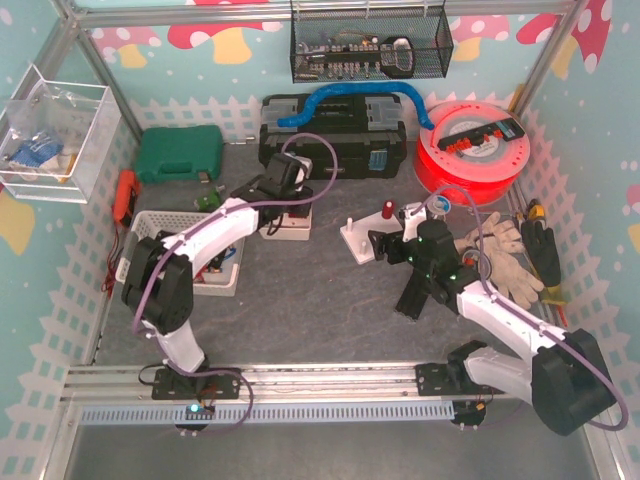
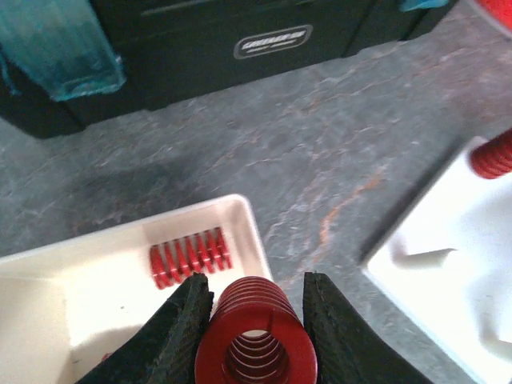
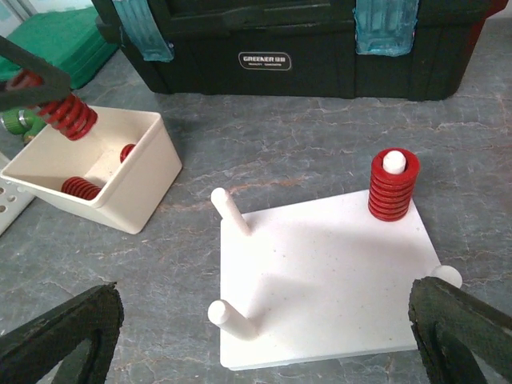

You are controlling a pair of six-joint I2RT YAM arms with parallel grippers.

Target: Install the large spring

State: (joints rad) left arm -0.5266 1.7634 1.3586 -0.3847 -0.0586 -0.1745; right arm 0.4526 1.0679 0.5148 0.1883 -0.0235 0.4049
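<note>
My left gripper (image 2: 256,316) is shut on a large red spring (image 2: 256,340), held end-on just above the white bin (image 2: 240,216). A smaller red spring (image 2: 190,256) lies in that bin. In the right wrist view the held spring (image 3: 72,116) hangs over the bin (image 3: 148,172), where two more red springs (image 3: 80,188) lie. The white peg board (image 3: 328,272) carries one red spring (image 3: 392,188) on its far right peg; the bare pegs (image 3: 230,210) stand free. My right gripper (image 3: 264,336) is open, its fingers wide on either side of the board's near edge.
A black toolbox (image 1: 335,135) stands behind the bin and board. A green case (image 1: 178,152) sits at the back left, a red spool (image 1: 470,150) at the back right. Work gloves (image 1: 500,255) lie right of the board, a white slotted basket (image 1: 150,222) to the left.
</note>
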